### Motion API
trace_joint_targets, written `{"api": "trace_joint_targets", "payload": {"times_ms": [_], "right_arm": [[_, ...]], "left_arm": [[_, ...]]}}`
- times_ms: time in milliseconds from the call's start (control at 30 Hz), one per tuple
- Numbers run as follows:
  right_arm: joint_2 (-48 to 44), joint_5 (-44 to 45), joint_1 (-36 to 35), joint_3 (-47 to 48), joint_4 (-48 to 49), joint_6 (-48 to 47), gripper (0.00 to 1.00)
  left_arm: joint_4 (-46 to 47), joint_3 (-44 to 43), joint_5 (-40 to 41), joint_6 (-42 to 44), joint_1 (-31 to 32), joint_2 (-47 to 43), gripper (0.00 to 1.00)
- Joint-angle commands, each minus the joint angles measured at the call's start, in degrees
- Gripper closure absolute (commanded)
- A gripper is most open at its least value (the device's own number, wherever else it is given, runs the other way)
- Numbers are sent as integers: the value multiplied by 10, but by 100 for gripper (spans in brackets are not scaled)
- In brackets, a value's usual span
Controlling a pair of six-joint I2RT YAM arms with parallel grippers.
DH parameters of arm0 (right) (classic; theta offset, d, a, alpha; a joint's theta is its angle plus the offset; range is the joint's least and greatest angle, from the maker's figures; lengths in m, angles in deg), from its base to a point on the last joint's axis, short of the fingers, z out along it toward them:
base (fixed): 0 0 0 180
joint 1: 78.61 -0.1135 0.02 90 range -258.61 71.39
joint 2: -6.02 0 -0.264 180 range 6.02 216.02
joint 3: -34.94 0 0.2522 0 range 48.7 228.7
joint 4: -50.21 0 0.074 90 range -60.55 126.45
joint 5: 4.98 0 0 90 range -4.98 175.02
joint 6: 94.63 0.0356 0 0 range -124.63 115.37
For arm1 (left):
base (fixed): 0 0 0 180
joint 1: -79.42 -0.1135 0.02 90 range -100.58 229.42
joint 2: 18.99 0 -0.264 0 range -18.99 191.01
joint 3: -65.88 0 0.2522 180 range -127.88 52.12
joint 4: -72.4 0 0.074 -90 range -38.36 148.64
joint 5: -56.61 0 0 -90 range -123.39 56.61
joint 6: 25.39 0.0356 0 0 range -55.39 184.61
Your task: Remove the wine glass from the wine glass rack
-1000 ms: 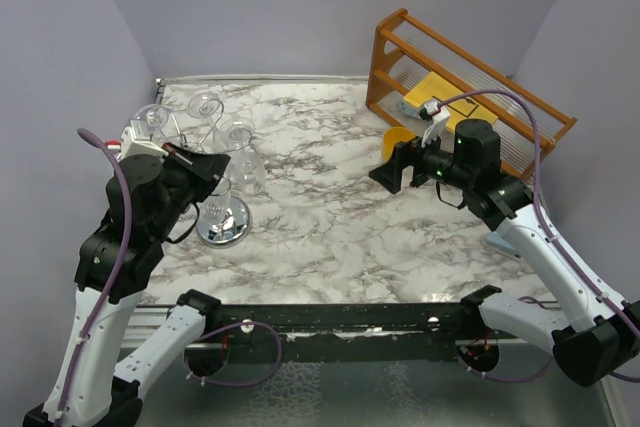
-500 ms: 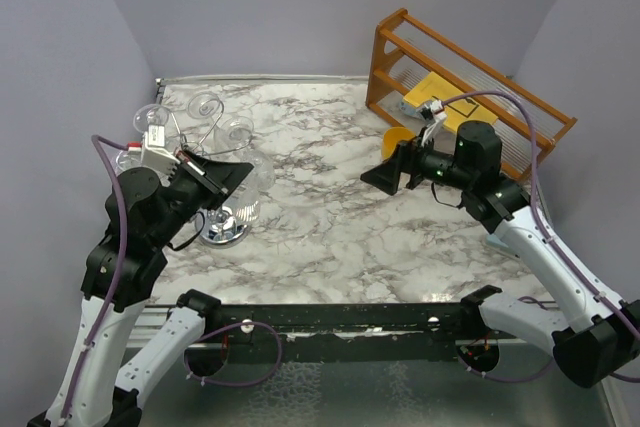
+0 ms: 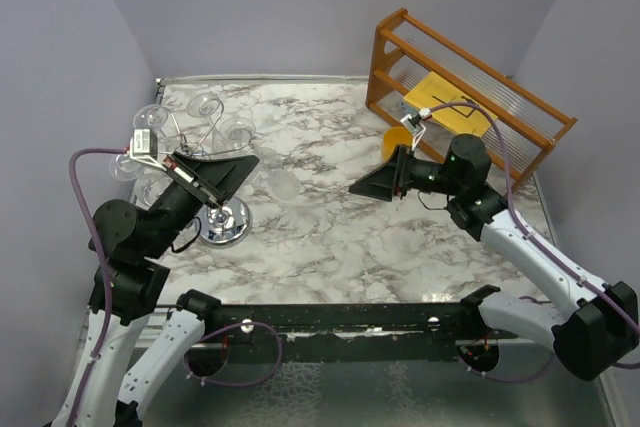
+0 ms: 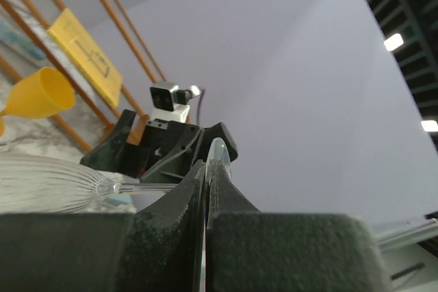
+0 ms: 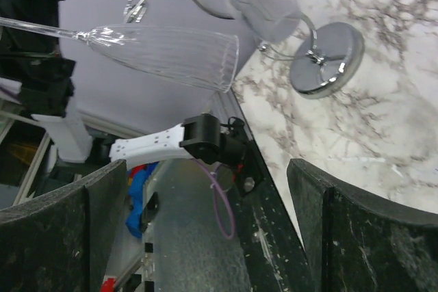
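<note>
Marble table [image 3: 340,237], left gripper [image 3: 240,165] pinching one wine glass [image 5: 164,49] — right gripper [image 3: 365,187] spread, wire rack [image 3: 224,222] holding perhaps four

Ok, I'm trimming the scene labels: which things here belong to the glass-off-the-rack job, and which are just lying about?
Job:
wine glass, clamped in the jaws of the left gripper
wine glass rack

Lying about:
spare glasses hanging on the rack
wooden shelf rack
yellow cup
yellow card

Top view high above and behind, left wrist looks rightward, right wrist leftward, both closely catch the wine glass [image 5: 164,56]
</note>
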Motion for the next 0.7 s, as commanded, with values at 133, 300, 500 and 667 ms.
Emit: {"api": "trace_joint_targets", "payload": {"times_ms": [133,300,500,667], "right_arm": [[21,-36,-71,-26,291,166,0],[51,-18,-107,2,350,173,1],[74,14,-108,-9,436,212,4],[101,20,-108,-15,538,262,10]], "left_arm": [[226,34,-33,-104,3,-23,100],[297,59,-38,-151,3,-28,100],[355,94,-21,-197,3,-49,100],[389,120,-14,-226,3,-63,100]]}}
